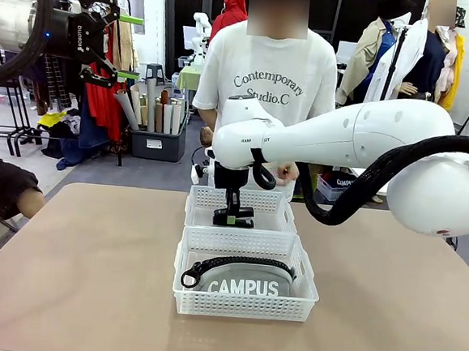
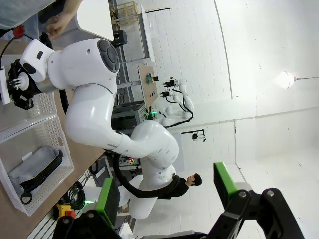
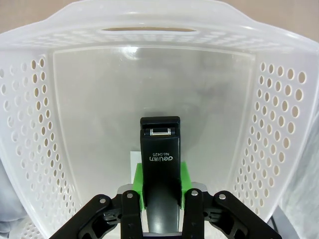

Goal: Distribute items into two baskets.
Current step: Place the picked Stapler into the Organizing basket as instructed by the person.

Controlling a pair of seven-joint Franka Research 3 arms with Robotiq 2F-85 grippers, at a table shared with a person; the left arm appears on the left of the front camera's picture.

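Note:
The grey CAMPUS pouch (image 1: 246,284) with its black strap lies in the near white basket (image 1: 244,309). Behind it stands the second basket (image 1: 279,207). My right gripper (image 1: 231,216) reaches down into that far basket, shut on the black stapler (image 1: 242,218). In the right wrist view the stapler (image 3: 159,154) sits between the green pads of the right gripper (image 3: 159,188), just above the basket's clear bottom, inside its perforated walls (image 3: 279,124). My left gripper (image 1: 107,39) hangs high at the upper left, open. The left wrist view shows its own open gripper (image 2: 167,191), and far off the pouch (image 2: 35,167).
A person in a white T-shirt (image 1: 263,72) stands at the far side of the table, hands low behind the far basket. Another person's sleeve (image 1: 2,188) rests at the table's left edge. The tan tabletop (image 1: 80,277) is bare on both sides of the baskets.

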